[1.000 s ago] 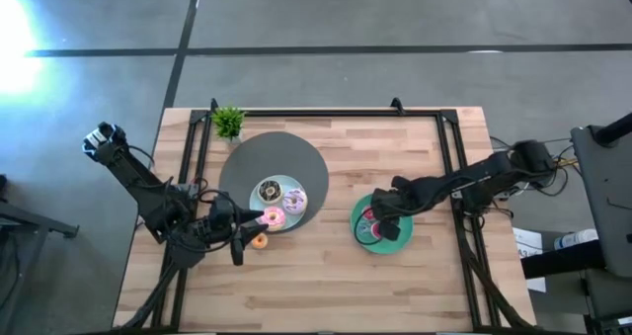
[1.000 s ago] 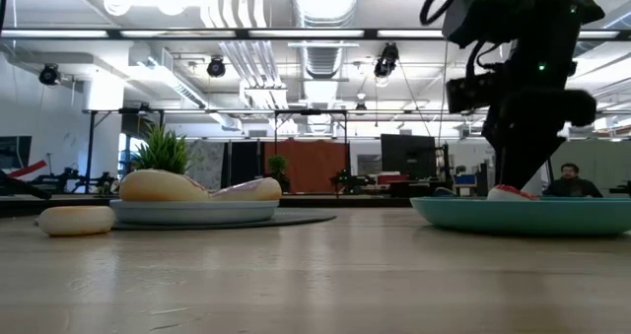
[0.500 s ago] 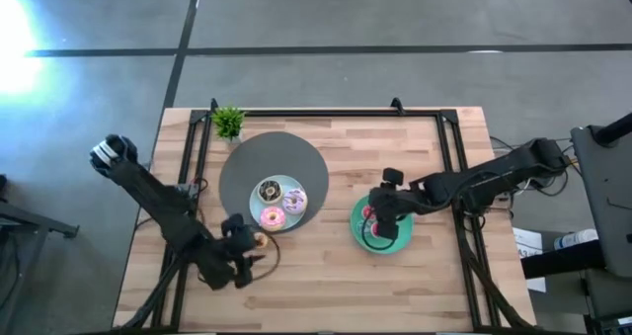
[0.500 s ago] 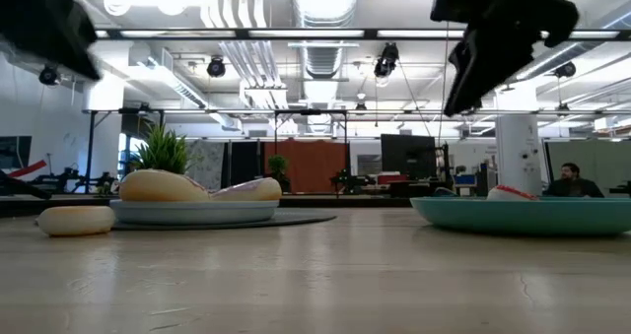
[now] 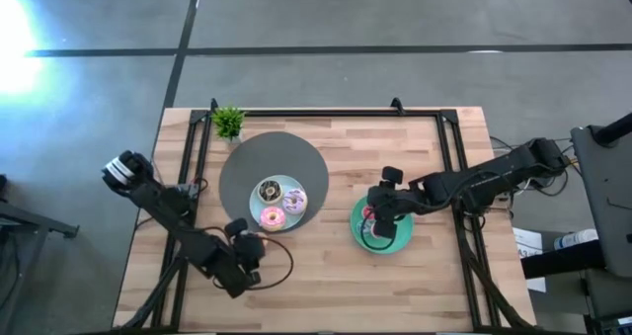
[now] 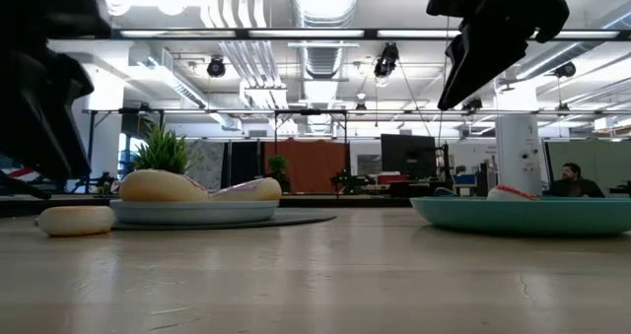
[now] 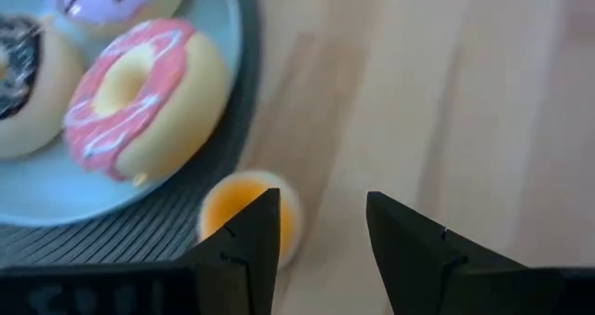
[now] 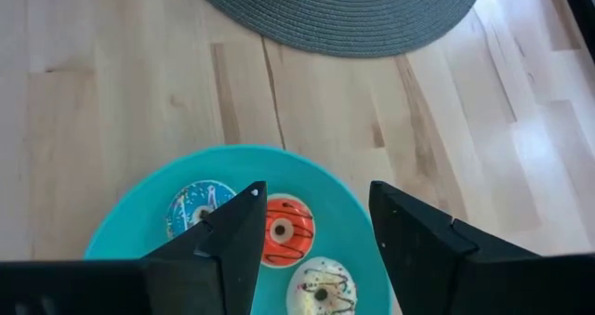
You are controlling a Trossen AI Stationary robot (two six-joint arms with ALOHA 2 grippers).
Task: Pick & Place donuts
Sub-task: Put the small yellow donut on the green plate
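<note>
Overhead, the high view stares straight down on the whole wooden table (image 5: 326, 276), the grey round mat (image 5: 247, 162) left of middle. The low view sits at tabletop level, looking flat across that mat (image 6: 296, 217) into the room behind. The left wrist view hangs close above the mat's (image 7: 102, 245) edge. The right wrist view looks down from higher, catching the mat's (image 8: 353, 18) far rim. All four views share that mat.

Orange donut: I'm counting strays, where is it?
High view: the orange donut lies on bare wood, left side, just off the grey mat, by the left gripper.
</note>
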